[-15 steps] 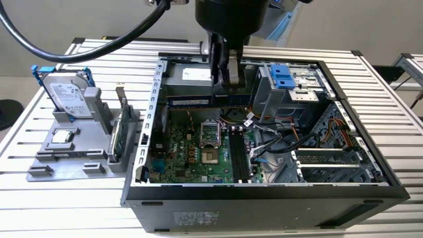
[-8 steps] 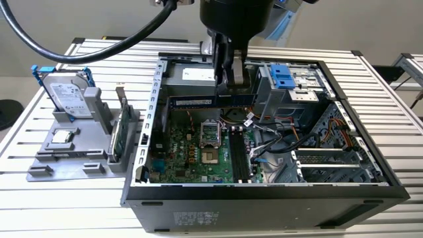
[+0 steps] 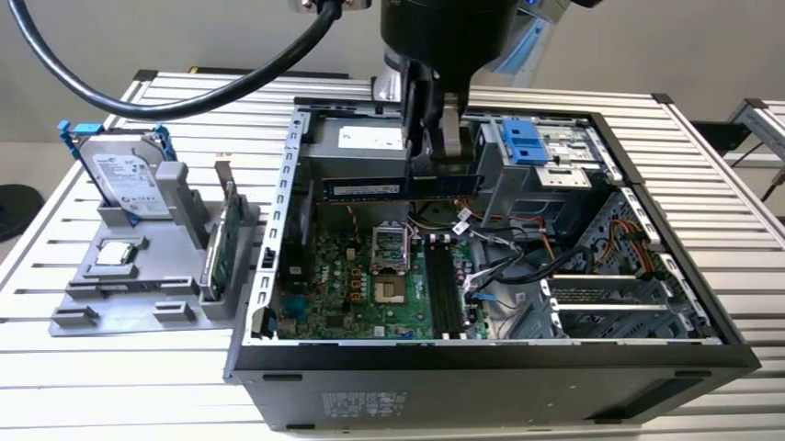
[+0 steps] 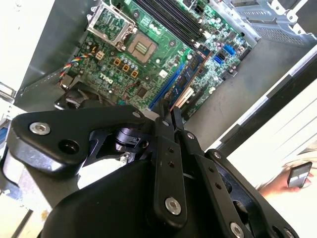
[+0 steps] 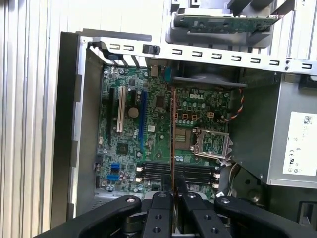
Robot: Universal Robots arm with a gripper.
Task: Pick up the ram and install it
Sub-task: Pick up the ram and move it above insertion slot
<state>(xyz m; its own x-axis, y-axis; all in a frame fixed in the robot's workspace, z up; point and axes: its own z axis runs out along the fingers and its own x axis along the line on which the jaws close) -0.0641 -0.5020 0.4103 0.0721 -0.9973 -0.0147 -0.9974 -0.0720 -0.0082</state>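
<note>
Slatted table (image 3: 723, 175) — slim, dark-blue ram (image 3: 362, 189) aloft

The slatted table (image 3: 736, 184) bears a computer case (image 3: 491, 378) and grey fixture (image 3: 108, 305).

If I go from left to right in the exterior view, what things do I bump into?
hard drive → green expansion card → ram, held by the gripper → blue plastic bracket

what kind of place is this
Probably a robotics lab or test bench for computer assembly: an open computer case sits on a slatted metal table, a grey fixture beside it holds a hard drive, and the gripper holds the ram above the motherboard.
</note>
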